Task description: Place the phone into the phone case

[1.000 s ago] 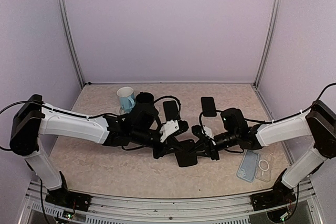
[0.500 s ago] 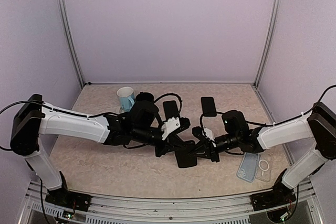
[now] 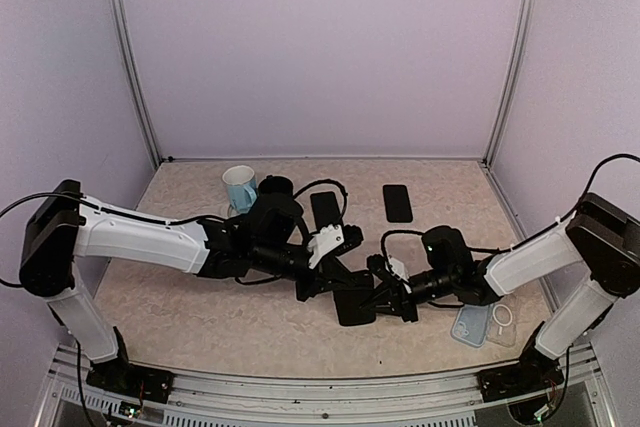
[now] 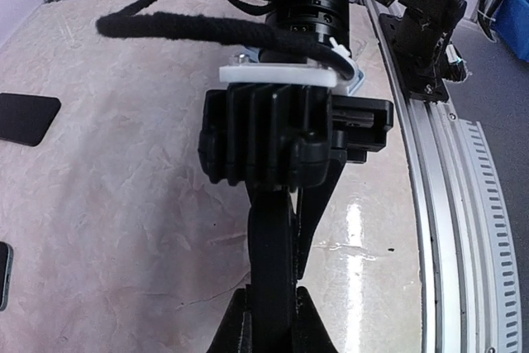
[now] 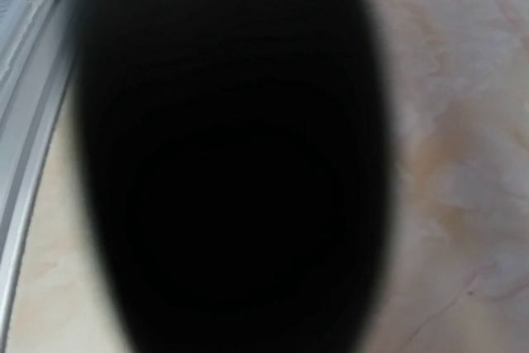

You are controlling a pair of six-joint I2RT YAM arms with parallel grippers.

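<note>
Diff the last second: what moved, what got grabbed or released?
The right arm pulled back toward the near edge, with its right gripper at the held phone; the spare phone is now uncovered. The left gripper stays clamped on the held phone. The clear case and mug are unmoved.

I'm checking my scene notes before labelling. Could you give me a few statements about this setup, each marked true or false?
A blue mug stands towards the far left of the table. True.
The clear case lies on the left side. False: it lies on the right side, near the front.
Two black phones, one and another, lie flat further back. True.
The left gripper is open and empty. False: it is shut on a thin black slab.
</note>
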